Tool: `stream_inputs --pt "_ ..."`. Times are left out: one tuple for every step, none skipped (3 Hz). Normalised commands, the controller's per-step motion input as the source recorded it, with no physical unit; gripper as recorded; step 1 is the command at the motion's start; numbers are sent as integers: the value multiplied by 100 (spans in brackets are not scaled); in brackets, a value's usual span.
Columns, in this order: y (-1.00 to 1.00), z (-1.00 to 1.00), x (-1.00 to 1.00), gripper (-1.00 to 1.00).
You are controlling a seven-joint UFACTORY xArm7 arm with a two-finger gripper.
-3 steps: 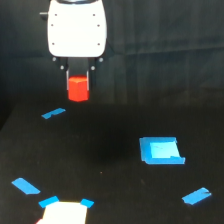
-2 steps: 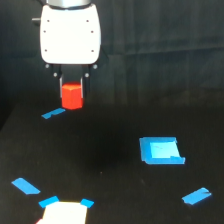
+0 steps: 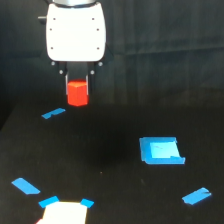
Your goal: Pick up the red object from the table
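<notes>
Nearest the camera, a white rectangular patch flanked by bright blue tape pieces lay on the wide matte black tabletop, with a blue square patch farther back toward the exterior view's right. Beyond these, the small solid red-orange block was held pinched in the pincer under the white arm housing, seemingly clear of the tabletop. A slip was judged possible, since little of the block was gripped. No writing or brand could be read.
</notes>
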Motion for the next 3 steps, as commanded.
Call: stream_inputs --pt "59 52 24 -67" --pt "0 22 19 -100" --pt "-100 2 -49 -100"
